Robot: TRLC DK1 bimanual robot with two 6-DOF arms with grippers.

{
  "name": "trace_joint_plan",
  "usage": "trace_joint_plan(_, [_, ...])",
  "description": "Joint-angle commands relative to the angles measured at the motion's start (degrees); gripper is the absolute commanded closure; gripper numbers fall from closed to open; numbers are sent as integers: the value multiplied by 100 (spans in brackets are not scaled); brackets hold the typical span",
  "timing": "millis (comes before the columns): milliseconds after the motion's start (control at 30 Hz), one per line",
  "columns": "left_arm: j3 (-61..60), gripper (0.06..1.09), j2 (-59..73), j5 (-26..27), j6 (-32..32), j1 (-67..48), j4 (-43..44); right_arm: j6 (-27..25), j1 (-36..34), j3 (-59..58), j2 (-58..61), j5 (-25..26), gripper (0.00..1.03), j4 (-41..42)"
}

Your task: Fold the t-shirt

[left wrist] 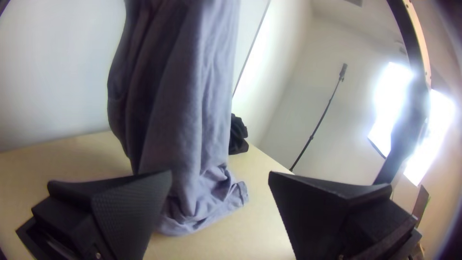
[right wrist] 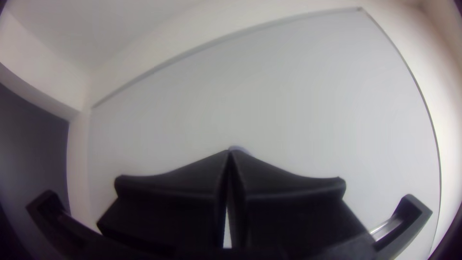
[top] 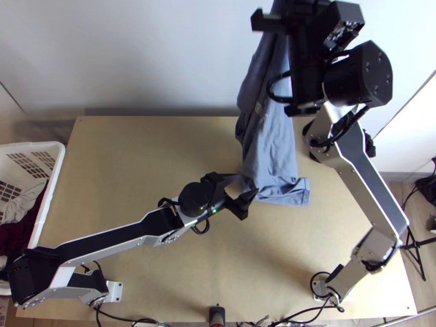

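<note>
1. Spanning most of top view, the light wooden rectangular table (top: 136, 147) is supporting both arm bases at its near edge.
2. Long white plastic laundry basket (top: 58, 158) w/ slotted walls is standing at the table's L edge, holding pale cloth (top: 22, 204) & dark-red cloth (top: 19, 234), bunched.
3. Blue-grey fabric t-shirt (top: 272, 158) is hanging in long vert. folds over the far edge area, R of ctr; its lower end is resting bunched on the tabletop, a hemmed corner poking out to the R.
4. R gripper (top: 300, 65), black & wide-fingered, is holding high at top view's far edge, jaws clenched on the t-shirt; in R wrist view a sliver of bluish cloth is peeking out at the tips.
5. L gripper (top: 248, 186), same black build, is hovering low nr the t-shirt's bottom end, jaws released, fingers standing wide apart; can't tell if either's touching cloth.
6. Thin black upright pole (left wrist: 311, 138) is leaning across L wrist view's background.
7. Small black crumpled bundle (left wrist: 239, 137) is sitting nr the table's far R edge, just beyond the t-shirt.
</note>
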Motion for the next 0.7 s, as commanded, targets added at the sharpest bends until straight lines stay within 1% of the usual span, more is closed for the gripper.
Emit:
trace_joint_plan(0, [62,11,-25,-180,-1,-60,-25,-384,-21,490,475,71,100,578])
trace_joint_plan(133, [203,11,-7,-409,8,-51,-43,-498,-3,587,457,44,100,754])
trace_joint_plan(167, [247,11,19,-444,8,-43,-78,-595,-3,613,457,44,100,894])
trace_joint_plan(267, [370,11,107,-523,8,-78,-131,-1122,-12,789,545,0,100,1501])
trace_joint_plan(333, [458,11,204,-567,8,-148,-174,-1228,-65,824,528,-9,100,1685])
trace_joint_plan(400, [511,11,318,-611,8,-245,-192,-1439,-65,815,475,0,100,2054])
trace_joint_plan(500, [599,11,502,-690,25,-368,-192,-1474,-65,815,361,0,100,2274])
trace_joint_plan(667, [678,11,924,-874,78,-456,-139,-1447,67,728,194,0,100,2239])
